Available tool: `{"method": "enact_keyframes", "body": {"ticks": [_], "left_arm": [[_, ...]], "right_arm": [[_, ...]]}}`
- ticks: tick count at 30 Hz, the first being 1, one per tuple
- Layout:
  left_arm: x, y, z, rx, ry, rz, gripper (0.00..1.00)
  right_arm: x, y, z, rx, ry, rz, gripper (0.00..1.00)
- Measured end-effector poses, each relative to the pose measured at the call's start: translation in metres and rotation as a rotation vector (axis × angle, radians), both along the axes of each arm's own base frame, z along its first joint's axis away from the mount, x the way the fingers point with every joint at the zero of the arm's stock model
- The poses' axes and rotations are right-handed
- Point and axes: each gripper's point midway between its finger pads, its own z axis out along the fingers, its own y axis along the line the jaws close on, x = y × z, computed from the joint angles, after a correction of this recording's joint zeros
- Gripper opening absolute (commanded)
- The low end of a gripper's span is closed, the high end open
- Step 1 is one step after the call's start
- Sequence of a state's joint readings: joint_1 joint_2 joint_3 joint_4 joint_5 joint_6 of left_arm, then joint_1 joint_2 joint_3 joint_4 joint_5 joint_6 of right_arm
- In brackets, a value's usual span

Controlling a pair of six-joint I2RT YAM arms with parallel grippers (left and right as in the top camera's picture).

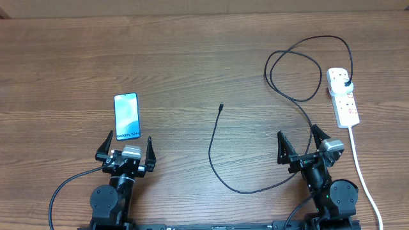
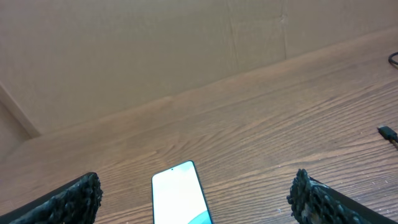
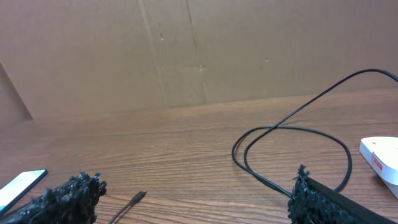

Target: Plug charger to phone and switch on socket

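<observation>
The phone (image 1: 126,116) lies face up on the wooden table at the left, its light blue screen showing; its top end (image 2: 178,196) appears between the left fingers. My left gripper (image 1: 128,142) stands open just in front of it, holding nothing. The charger cable (image 1: 220,167) curves across the middle, its small connector tip (image 1: 220,107) lying free, seen low left as the tip (image 3: 138,197) in the right wrist view. Its black plug (image 1: 346,83) sits in the white socket strip (image 1: 343,97) at the far right. My right gripper (image 1: 299,138) is open, empty, with the cable (image 3: 292,134) looping ahead.
A thick white cord (image 1: 359,169) runs from the socket strip down past the right arm to the table's front edge. A brown cardboard wall (image 3: 186,50) backs the table. The socket's end (image 3: 380,155) shows at the right edge of the right wrist view.
</observation>
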State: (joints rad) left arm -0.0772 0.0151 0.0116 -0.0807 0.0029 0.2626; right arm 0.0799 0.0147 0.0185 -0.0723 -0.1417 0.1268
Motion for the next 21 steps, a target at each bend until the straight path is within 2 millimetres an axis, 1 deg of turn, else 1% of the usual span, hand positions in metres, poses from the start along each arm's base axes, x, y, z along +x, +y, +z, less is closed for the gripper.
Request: {"method": "enact_keyframes", "body": {"ticks": [10,15,21], "left_arm": [[0.0,0.0,0.0,0.0,0.0,0.0,1.0],[0.001,0.008,0.007,0.036,-0.032,0.047,0.99],[0.001,0.01,0.002,0.059,-0.009,0.055,1.0]], "right_arm": [[0.0,0.0,0.0,0.0,0.0,0.0,1.0],[0.0,0.0,0.0,0.0,0.0,0.0,1.0],[0.0,0.0,0.0,0.0,0.0,0.0,1.0]]}}
